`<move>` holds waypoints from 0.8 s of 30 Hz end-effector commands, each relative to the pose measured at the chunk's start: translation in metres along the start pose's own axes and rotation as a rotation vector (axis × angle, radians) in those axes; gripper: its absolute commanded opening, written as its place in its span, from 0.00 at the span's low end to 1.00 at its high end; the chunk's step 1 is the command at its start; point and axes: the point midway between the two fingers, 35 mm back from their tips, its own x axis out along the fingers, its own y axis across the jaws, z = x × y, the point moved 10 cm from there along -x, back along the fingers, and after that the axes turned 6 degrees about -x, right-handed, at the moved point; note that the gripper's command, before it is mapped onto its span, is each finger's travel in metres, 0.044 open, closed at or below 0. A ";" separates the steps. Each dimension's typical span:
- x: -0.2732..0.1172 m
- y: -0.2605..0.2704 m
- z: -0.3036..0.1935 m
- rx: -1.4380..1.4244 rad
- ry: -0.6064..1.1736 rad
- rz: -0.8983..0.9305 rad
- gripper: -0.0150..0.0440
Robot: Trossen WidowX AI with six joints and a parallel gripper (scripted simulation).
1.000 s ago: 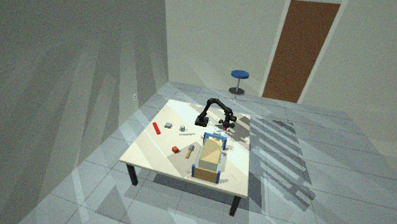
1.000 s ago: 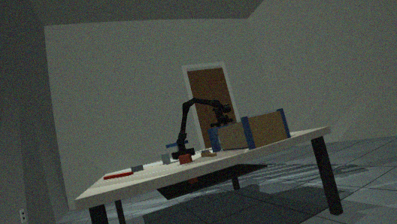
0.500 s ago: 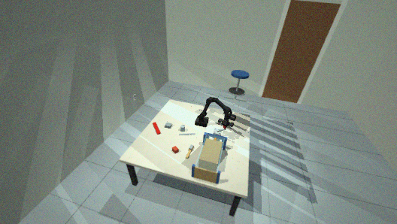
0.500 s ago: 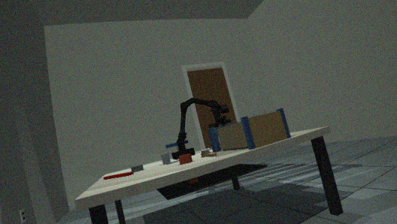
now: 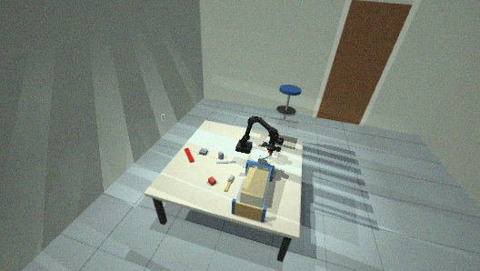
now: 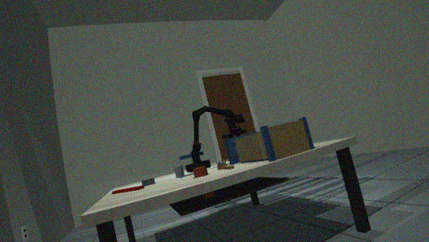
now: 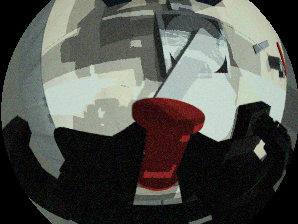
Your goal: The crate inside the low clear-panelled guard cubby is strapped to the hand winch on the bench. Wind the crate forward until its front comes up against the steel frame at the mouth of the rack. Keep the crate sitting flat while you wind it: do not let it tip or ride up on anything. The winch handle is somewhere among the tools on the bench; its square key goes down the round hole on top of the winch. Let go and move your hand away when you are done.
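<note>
My gripper (image 5: 271, 150) (image 6: 234, 135) (image 7: 157, 120) is shut on the red grip of the winch handle (image 7: 167, 112). The handle's flat grey arm runs up and away from the grip in the wrist view; its far end overlaps the winch (image 7: 223, 65). Whether the key is in the round hole is hidden. The gripper is above the bench, near the blue-framed end of the guard cubby (image 5: 234, 206). The tan crate (image 5: 257, 178) (image 6: 249, 149) sits inside and looks flat. The gap between its front and the frame at the mouth cannot be told.
On the bench (image 5: 182, 182) lie a red bar (image 5: 189, 155) (image 6: 127, 189), a grey block (image 5: 204, 151), a grey cylinder (image 5: 221, 155), a thin grey tool (image 5: 225, 162), a red block (image 5: 212, 181) (image 6: 200, 171) and a wooden-handled tool (image 5: 228, 185) beside the cubby.
</note>
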 end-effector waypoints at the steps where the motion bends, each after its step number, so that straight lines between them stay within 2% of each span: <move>1: -0.001 -0.011 -0.006 -0.001 0.015 -0.022 0.25; 24: -0.001 -0.045 -0.013 -0.001 0.016 -0.025 0.25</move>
